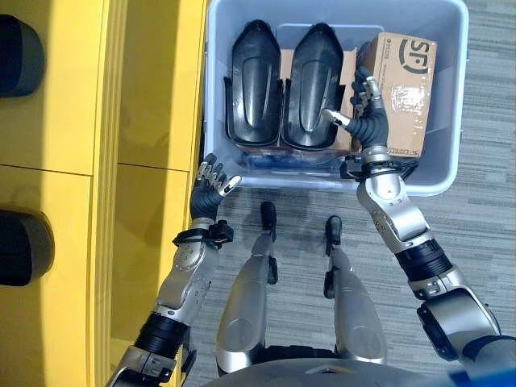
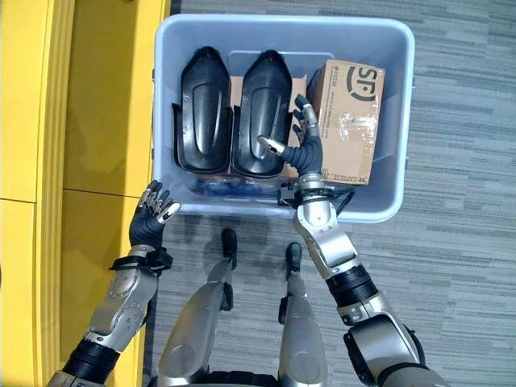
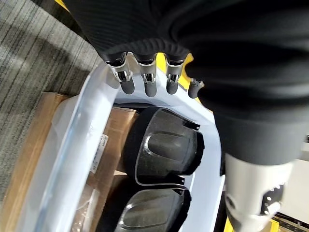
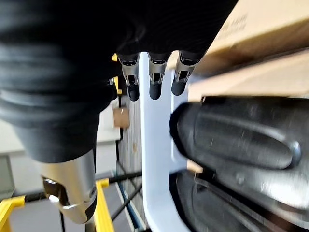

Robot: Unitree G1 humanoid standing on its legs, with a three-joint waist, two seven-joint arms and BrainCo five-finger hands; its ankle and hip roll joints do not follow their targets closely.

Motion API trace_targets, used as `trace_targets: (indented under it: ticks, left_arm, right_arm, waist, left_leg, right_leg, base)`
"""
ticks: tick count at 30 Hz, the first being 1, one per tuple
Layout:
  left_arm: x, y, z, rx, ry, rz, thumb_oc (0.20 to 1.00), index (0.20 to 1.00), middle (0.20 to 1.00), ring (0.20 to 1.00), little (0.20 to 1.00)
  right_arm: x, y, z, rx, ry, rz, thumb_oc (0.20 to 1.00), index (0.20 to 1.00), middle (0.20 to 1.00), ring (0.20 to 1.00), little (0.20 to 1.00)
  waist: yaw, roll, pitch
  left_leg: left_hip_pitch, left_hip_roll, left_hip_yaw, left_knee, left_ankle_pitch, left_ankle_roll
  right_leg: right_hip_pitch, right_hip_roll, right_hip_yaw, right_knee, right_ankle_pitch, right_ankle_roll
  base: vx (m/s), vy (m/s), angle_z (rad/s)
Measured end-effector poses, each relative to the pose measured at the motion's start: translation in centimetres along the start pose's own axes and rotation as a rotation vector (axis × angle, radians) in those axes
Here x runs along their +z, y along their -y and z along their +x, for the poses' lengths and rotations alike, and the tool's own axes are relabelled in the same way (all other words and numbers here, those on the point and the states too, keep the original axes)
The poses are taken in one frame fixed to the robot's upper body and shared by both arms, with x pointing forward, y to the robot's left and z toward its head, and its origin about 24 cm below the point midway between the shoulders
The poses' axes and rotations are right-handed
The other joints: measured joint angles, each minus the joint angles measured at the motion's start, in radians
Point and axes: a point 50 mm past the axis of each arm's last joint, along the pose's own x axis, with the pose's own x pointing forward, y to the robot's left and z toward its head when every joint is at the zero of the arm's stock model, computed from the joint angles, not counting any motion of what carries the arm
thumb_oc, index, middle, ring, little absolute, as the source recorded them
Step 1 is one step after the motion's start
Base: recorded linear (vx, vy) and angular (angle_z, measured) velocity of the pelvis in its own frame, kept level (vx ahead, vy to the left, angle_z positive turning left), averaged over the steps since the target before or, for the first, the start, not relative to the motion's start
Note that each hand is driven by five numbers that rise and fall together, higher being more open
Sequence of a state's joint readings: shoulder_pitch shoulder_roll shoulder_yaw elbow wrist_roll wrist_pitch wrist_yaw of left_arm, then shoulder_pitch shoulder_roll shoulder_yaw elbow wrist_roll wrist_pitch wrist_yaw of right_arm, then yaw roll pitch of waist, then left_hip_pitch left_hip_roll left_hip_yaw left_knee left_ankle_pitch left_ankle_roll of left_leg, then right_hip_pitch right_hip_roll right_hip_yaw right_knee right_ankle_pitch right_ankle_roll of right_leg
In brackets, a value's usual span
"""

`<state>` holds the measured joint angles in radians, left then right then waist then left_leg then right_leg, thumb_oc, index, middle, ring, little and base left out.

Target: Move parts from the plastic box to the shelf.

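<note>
Black parts [image 1: 284, 85] probably crowding plastic box [image 1: 451, 173]

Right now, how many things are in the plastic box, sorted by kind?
Black shell parts: 2
Cardboard boxes standing on the right: 1
Flat cardboard under the black parts: 1
Total: 4, all inside the plastic box; something dark blue at the near wall is too hidden to count.

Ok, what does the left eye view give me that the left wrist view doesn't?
Left eye view: the yellow shelf on the robot's left, and the right hand open beside the cardboard box. Left wrist view: the left hand up close, fingers straight, by the plastic box rim. Both: two black parts side by side inside.
</note>
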<state>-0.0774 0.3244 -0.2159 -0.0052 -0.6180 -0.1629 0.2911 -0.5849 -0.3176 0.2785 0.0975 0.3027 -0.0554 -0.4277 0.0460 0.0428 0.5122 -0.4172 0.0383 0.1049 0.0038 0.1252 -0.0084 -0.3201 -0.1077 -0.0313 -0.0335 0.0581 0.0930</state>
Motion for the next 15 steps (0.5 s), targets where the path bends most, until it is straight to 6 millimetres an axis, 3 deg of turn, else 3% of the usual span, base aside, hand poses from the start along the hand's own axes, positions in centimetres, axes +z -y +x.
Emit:
trace_targets:
  ticks: [15]
  left_arm:
    - [0.2,0.4,0.2,0.011,0.021,-0.007,1.0,1.0,1.0,1.0,1.0]
  right_arm:
    - [0.4,1.1,0.5,-0.109,0.031,-0.034,1.0,1.0,1.0,1.0,1.0]
  waist:
    - [-0.004,0.001,0.003]
  left_leg:
    - [-0.023,0.0,0.017,0.0,0.006,0.002]
  right_leg:
    - [-0.042,-0.001,0.021,0.021,0.0,0.0]
  base:
    - [0.01,0.005,-0.02]
